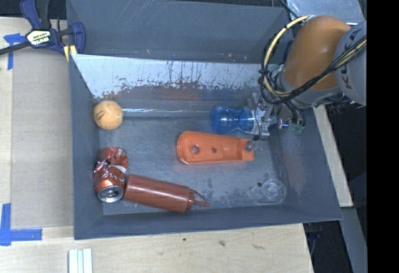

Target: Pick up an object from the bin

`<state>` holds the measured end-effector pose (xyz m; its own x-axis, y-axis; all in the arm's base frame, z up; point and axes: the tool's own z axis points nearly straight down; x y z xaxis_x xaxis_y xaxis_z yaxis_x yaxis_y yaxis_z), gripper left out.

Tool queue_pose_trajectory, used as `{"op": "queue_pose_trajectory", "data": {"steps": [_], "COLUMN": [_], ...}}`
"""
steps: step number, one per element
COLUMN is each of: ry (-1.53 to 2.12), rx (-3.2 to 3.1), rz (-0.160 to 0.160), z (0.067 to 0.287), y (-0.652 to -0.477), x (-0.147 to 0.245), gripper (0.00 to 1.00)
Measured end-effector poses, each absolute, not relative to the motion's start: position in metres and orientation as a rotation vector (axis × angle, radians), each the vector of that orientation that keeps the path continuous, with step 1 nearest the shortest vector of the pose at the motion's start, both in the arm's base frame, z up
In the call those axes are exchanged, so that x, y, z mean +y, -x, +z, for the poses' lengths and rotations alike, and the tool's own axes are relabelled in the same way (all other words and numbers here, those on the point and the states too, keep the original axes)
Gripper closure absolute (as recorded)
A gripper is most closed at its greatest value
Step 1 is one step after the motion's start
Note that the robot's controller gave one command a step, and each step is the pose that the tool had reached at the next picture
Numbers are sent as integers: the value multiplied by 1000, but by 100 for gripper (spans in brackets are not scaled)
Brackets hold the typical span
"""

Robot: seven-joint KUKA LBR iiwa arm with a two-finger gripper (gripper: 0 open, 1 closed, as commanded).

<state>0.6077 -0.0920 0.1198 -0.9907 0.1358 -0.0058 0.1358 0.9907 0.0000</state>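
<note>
My gripper (260,124) hangs low at the right side of the bin, just right of a blue translucent bottle-like thing (225,120) lying on its side. Its tip is over the right end of a flat orange plastic piece with holes (213,148), which lies just in front of the blue thing. I cannot make out whether it touches either one or has anything in it.
A tan ball (108,114) rests at the back left. A crushed red can (110,175) and a reddish-brown squeeze bottle (161,194) lie along the front left. A small clear round thing (272,190) sits front right. The arm with its orange cover fills the right rim.
</note>
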Motion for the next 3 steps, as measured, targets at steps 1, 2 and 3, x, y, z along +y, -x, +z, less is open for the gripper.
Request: {"op": "queue_pose_trajectory", "data": {"steps": [1,2,3], "ry": [453,454,431], "rx": [3095,3095,3095], "rz": [-6,-6,-7], "z": [88,88,225], "y": [-603,-603,-620], "x": [-80,-80,-75], "gripper": [100,100,100]}}
